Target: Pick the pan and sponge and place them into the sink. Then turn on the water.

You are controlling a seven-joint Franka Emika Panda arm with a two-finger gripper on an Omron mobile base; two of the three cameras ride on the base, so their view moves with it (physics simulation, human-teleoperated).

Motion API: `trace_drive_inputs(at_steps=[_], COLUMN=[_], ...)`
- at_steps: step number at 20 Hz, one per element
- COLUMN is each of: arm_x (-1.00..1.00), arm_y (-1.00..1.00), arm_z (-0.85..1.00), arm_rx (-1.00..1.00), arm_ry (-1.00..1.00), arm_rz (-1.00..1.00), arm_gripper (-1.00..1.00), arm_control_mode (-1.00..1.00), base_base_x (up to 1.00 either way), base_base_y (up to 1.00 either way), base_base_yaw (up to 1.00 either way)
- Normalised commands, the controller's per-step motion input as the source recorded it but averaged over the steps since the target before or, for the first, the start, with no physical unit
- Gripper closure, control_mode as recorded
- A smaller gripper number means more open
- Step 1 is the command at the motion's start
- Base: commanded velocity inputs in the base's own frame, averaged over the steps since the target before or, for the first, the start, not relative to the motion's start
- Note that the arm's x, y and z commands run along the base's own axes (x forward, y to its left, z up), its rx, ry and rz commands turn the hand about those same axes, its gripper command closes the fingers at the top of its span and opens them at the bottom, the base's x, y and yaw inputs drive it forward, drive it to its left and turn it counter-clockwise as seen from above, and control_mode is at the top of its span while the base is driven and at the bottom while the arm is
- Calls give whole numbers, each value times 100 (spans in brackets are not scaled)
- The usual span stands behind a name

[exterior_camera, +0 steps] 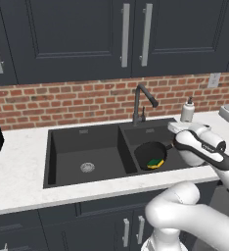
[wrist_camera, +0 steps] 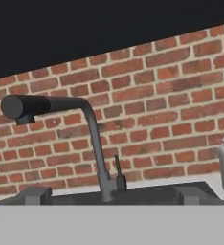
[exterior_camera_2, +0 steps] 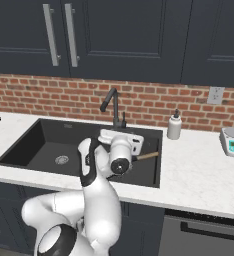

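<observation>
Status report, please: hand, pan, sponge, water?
Hand open, empty, facing dark gooseneck faucet. Round black pan with green-yellow sponge in black sink. No water running.

Home kitchen — dark panelled cabinets (exterior_camera: 62,34) with long silver handles above a red brick backsplash (exterior_camera: 62,103), white marble counter (exterior_camera: 18,166), black double sink (exterior_camera: 87,147) with gooseneck faucet (exterior_camera: 142,100), soap dispenser (exterior_camera: 187,110), kitchen scale (exterior_camera_2: 233,141) — domestic fittings throughout.

The white arm rises from the base, bends at its elbow and reaches forward at a low height, wrist roughly level. Its pincer (wrist_camera: 109,201) points straight ahead, jaws spread wide apart, holding nothing.
</observation>
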Motion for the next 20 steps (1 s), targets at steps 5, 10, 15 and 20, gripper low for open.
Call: trace_drive_inputs(at_steps=[5,10,15,20], arm_x=[42,40,25,5], arm_y=[7,3,0,0], arm_z=[-17,-13,-18,-19], arm_rx=[0,0,0,0], arm_ry=[0,-6,-6,-7], arm_rz=[1,2,5,8], arm_gripper=[-100,-100,-100,-100], arm_control_mode=[-100,-100,-100,-100], base_base_x=[0,0,0,0], base_base_y=[0,0,0,0], base_base_yaw=[0,0,0,0])
